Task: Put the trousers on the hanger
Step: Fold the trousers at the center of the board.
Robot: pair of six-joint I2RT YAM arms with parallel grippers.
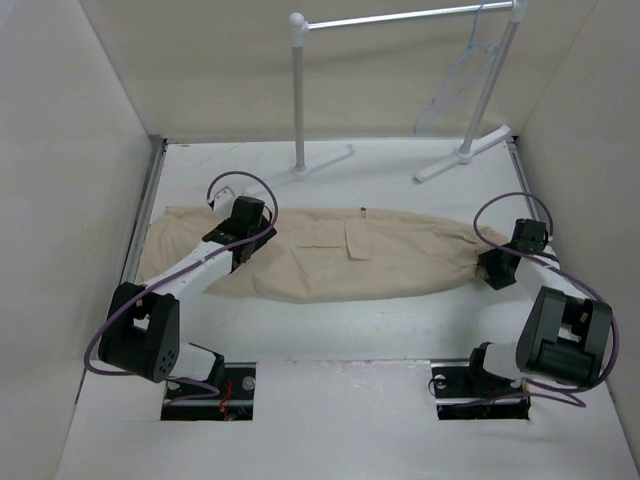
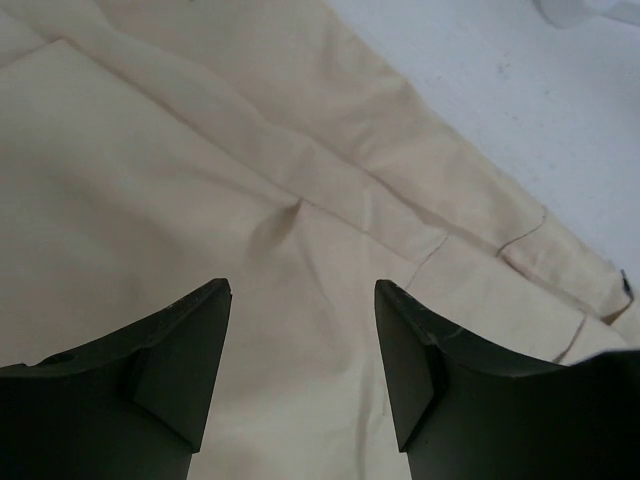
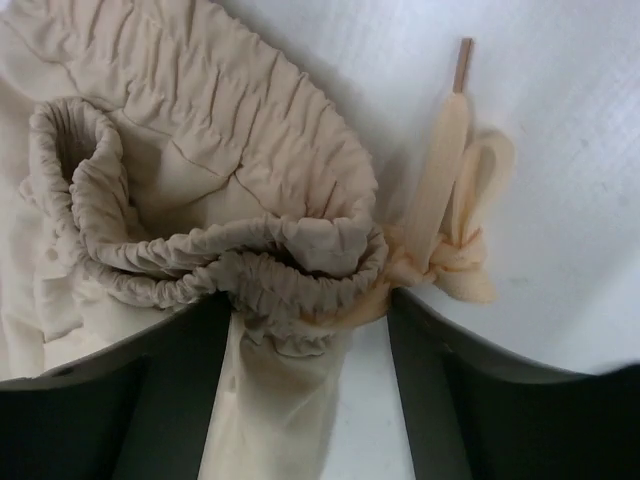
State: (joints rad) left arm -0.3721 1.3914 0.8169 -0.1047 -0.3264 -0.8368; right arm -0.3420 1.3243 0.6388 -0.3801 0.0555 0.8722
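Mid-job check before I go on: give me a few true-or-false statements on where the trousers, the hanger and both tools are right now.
1. The hanger hangs from the rail of the rack. True.
2. The trousers are draped over the hanger. False: they lie spread out on the table.
3. The left tool is shut on cloth. False: its jaws stand open over the trousers, with nothing between them.
4. The right tool is at the gathered elastic waistband. True.
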